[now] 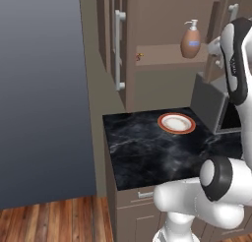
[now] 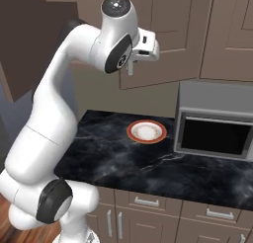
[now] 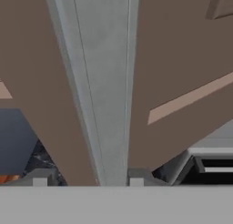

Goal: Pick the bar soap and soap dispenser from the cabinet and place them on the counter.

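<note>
Soap dispenser (image 1: 190, 39) stands upright on the inner shelf (image 1: 165, 55) of the cabinet (image 1: 129, 49), toward the shelf's right end, its left door swung open. A tiny orange-tan speck at the shelf's left end, close to the front edge, is likely the bar soap (image 1: 139, 56), though it is too small to be sure. Neither has reached the surface (image 1: 147, 147) yet, where an orange-rimmed plate (image 1: 176, 123) sits near the back edge, with a grey microwave (image 2: 215, 123) beside it to the right.

In the hand view the gripper (image 3: 85, 180) is up close to a cabinet door, its two light grey tips standing either side of a long silver bar handle (image 3: 104, 82). The jaws look partly open around the handle; whether the pads actually press on it cannot be told.

By its look the dispenser is a rigid, smooth, rounded bottle, probably light and somewhat slippery; a hold across the belly at the label band seems safest, since the pump top is narrow and could tip it. The bar is flat and small, best pinched across its short sides.
</note>
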You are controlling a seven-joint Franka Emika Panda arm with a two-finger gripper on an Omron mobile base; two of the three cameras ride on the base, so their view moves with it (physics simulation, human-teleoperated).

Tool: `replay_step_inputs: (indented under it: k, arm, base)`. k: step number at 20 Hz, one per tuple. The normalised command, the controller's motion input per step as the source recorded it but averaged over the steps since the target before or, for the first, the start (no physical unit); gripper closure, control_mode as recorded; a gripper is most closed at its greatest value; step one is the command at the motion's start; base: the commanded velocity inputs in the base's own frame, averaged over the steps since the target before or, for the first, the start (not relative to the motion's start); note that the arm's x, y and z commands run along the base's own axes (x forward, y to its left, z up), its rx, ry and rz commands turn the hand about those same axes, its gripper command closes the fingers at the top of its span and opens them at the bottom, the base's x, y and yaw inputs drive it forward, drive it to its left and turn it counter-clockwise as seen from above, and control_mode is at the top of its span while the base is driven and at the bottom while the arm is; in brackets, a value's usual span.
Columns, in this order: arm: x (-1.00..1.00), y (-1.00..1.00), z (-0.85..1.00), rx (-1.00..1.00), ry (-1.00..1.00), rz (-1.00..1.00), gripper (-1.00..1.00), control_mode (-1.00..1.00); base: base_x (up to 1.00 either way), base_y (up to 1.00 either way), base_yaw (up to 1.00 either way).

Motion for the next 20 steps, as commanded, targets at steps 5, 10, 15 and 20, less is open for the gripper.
replay_step_inputs:
  k: [5,10,15,20]
  arm:
    - [-0.49,-0.55,-0.10,0.00,0.00,0.00,1.00,-1.00]
    - [-0.46,-0.53,-0.10,0.00,0.00,0.00,1.00,-1.00]
    - [-0.43,-0.53,-0.10,0.00,0.00,0.00,1.00,-1.00]
    - [-0.35,-0.53,-0.05,0.00,0.01,0.00,1.00,-1.00]
  base:
    - [0.00,0.00,0.00]
    - [0.00,0.00,0.00]
    - [0.00,0.00,0.00]
    - [0.00,0.00,0.00]
